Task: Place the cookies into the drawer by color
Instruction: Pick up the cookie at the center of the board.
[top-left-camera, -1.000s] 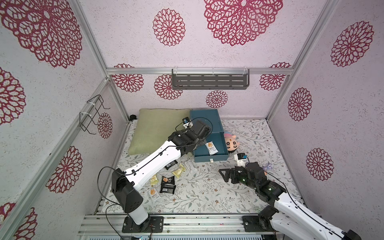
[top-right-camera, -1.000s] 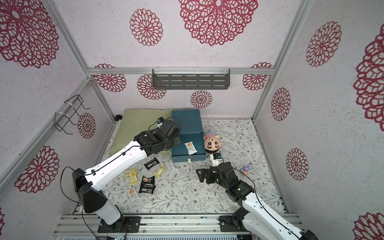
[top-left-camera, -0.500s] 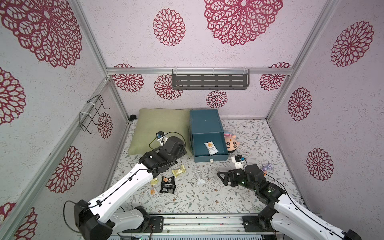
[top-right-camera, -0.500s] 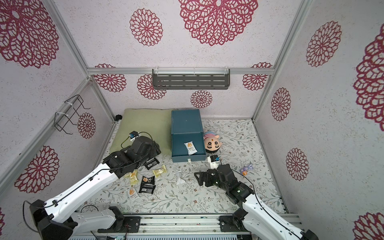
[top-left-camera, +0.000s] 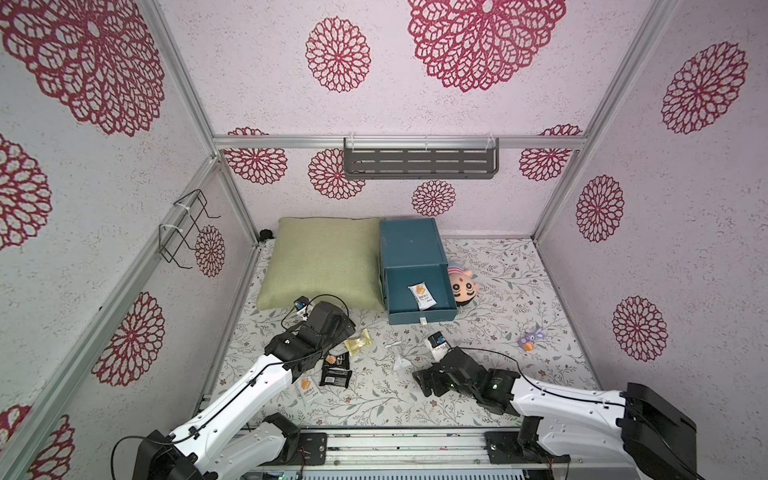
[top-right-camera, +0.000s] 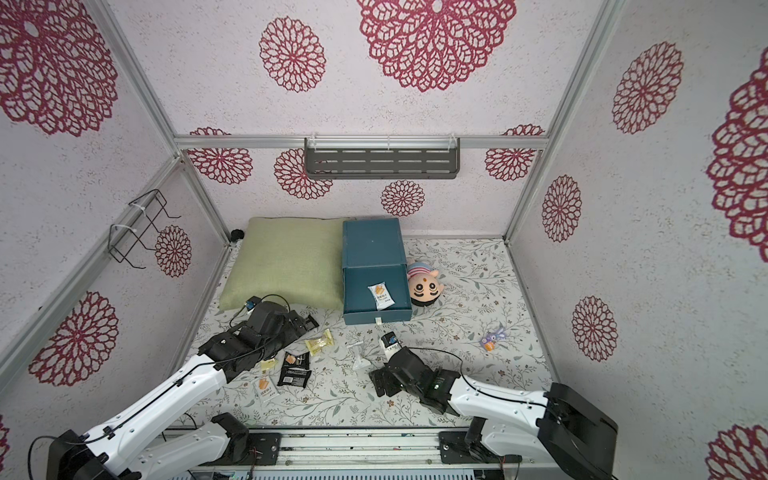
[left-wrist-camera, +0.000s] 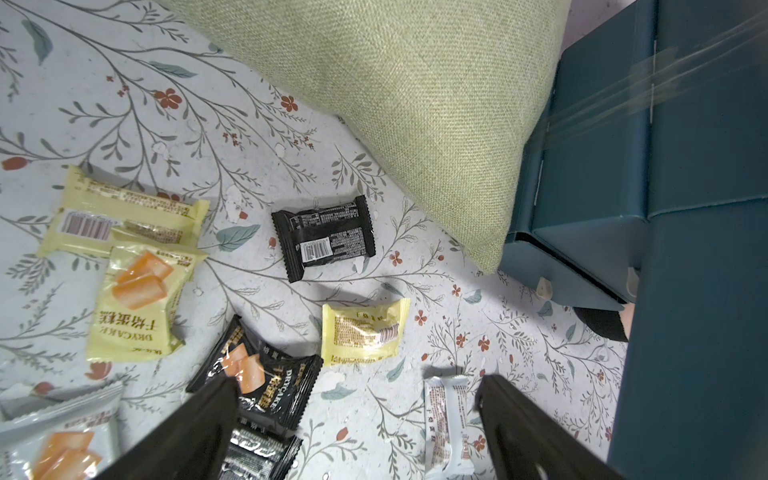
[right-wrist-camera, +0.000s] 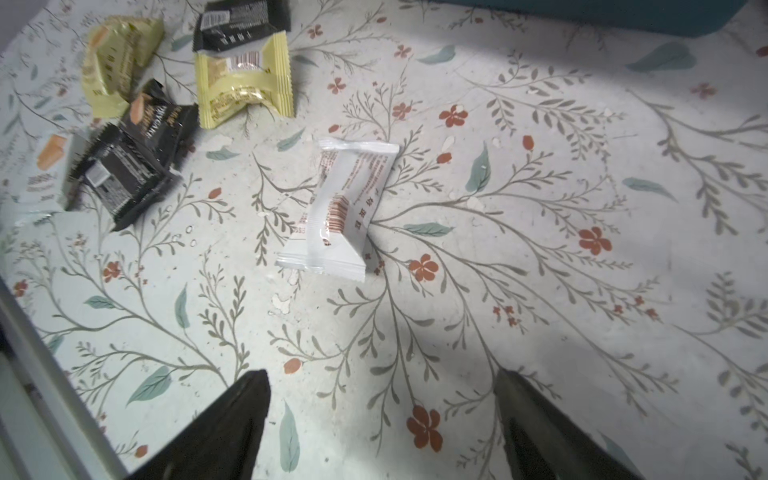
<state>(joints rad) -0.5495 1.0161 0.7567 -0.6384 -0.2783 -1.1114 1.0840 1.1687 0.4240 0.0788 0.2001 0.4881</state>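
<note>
White packet (top-left-camera: 422, 296) lies in the pulled-out drawer (top-left-camera: 407, 318); other cookies (top-left-camera: 359, 341) lie loose on the table (top-left-camera: 374, 399). Left hand (left-wrist-camera: 357, 386) and right hand (right-wrist-camera: 382, 378) gape, empty.

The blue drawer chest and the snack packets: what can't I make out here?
Anything stored below the open top drawer: both top views, that drawer blocks the look down.
Two overlapping yellow packets: both top views, the left arm largely covers them.
White packet: left wrist view, cut off by the bottom edge.
Purple toy: top views, too small to identify.
</note>
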